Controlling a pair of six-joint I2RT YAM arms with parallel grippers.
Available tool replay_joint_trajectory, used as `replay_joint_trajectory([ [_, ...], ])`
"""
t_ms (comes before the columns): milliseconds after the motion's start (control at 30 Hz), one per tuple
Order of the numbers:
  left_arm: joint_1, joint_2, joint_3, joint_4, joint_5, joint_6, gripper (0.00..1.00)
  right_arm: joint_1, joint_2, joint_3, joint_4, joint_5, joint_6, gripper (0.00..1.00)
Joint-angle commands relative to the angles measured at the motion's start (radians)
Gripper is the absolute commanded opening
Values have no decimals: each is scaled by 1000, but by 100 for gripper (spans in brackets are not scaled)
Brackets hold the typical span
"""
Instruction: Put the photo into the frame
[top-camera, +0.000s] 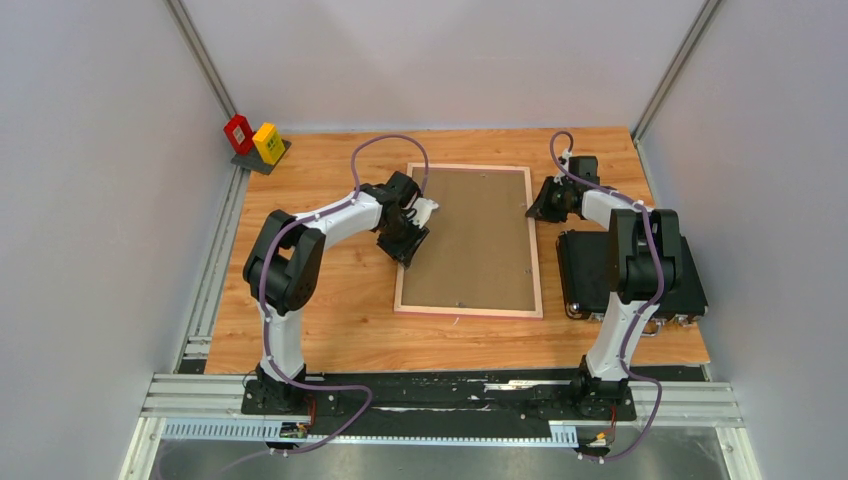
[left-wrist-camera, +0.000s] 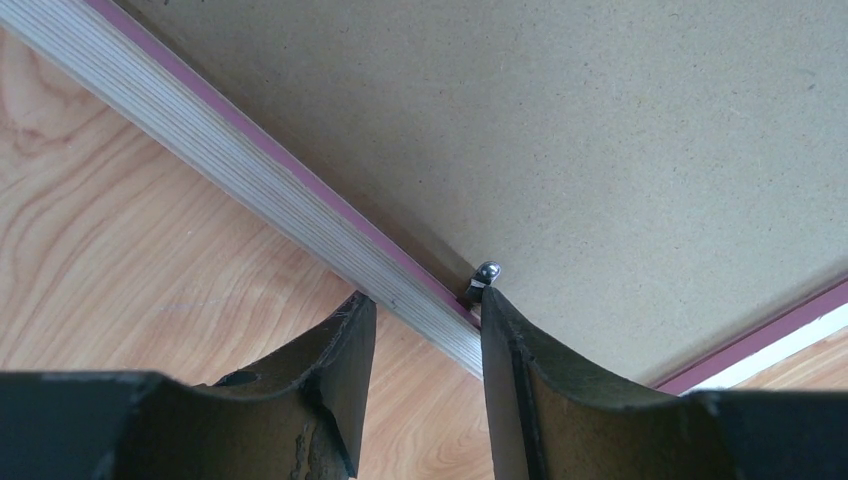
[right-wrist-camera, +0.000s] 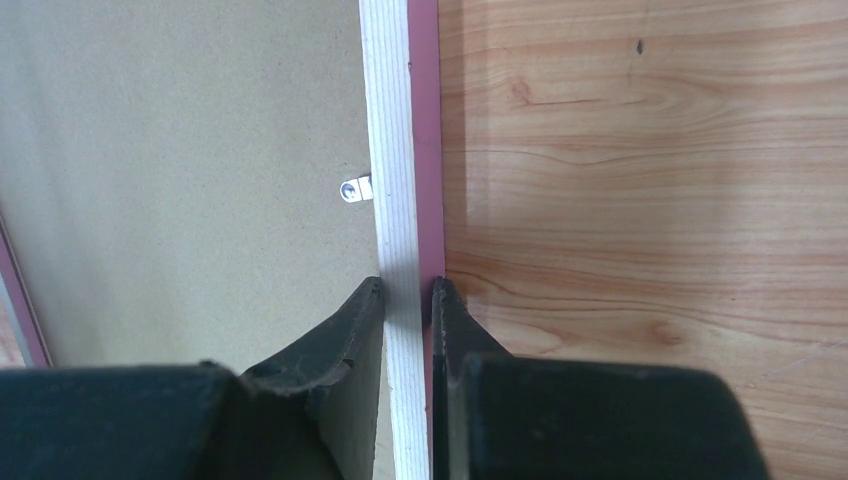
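Observation:
The frame lies back-up on the table, light wood rail with a pink edge, and a plain brown backing board fills it. The photo is hidden. My left gripper is at the frame's left rail. It stands open astride the rail, with its right finger beside a small metal tab on the board. My right gripper is shut on the frame's right rail, one finger on the board side and one on the pink outer edge.
A black case sits on the table right of the frame, under the right arm. A red block and a yellow block stand at the back left corner. Another metal tab sticks out from the right rail.

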Motion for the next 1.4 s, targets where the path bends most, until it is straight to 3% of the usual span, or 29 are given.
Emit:
replay_joint_trajectory([
  [0, -3, 11, -9, 24, -14, 8, 47, -12, -8, -6, -20, 1, -4, 0],
  [467, -5, 4, -11, 18, -12, 13, 42, -12, -7, -4, -21, 0, -5, 0],
  [533, -4, 1, -10, 17, -13, 13, 49, -12, -7, -4, -22, 0, -4, 0],
  [633, -3, -8, -6, 15, -18, 10, 72, -12, -7, -5, -22, 0, -4, 0],
  [767, -3, -25, 16, 7, -31, 6, 85, -12, -8, -5, -22, 0, -4, 0],
  [1033, 31, 0, 145, 20, -99, -27, 88, -13, -10, -7, -22, 0, -5, 0],
  [1367, 129, 229, 520, -5, -129, -204, 88, -12, -9, -7, -22, -2, -4, 0],
])
